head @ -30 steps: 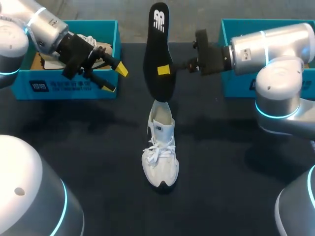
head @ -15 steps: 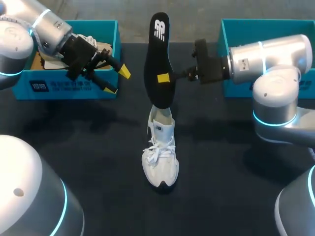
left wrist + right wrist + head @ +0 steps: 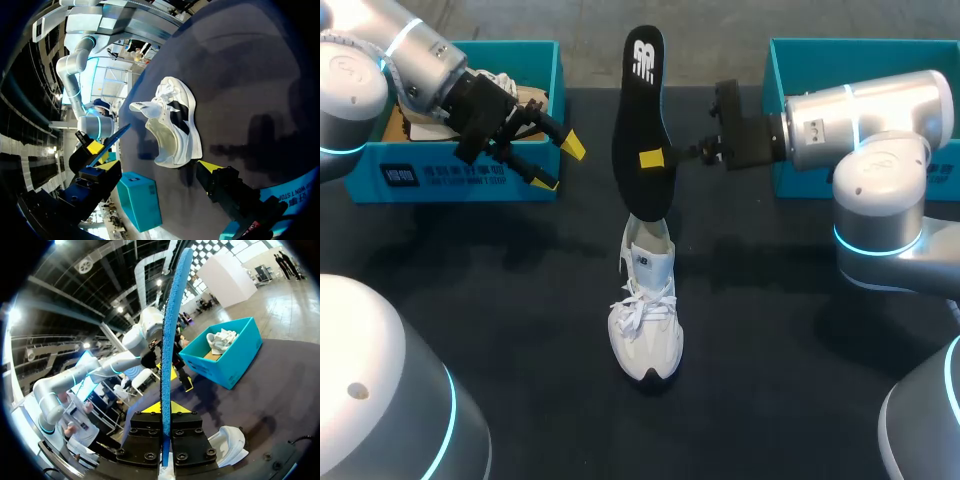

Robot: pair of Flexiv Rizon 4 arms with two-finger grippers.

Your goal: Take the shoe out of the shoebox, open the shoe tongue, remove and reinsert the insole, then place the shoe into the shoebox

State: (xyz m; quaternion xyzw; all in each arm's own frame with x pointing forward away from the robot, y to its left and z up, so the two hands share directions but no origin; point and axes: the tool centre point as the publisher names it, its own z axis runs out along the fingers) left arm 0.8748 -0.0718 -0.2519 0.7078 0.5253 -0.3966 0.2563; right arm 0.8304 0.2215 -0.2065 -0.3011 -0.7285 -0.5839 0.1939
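Shoe (image 3: 645, 315): upright on the surface (image 3: 770, 380).
Insole (image 3: 640, 125): held on end, pinched in right jaws above the heel; black face in head view, blue edge in right wrist view.
Left jaws: spread beside the shoebox (image 3: 420, 180).

Black table (image 3: 500, 300), bearing 1 white shoe (image 3: 645, 310) upright on its sole. Beyond the shoe, 2 teal boxes: left shoebox (image 3: 460, 175) and right shoebox (image 3: 800, 180), well apart.
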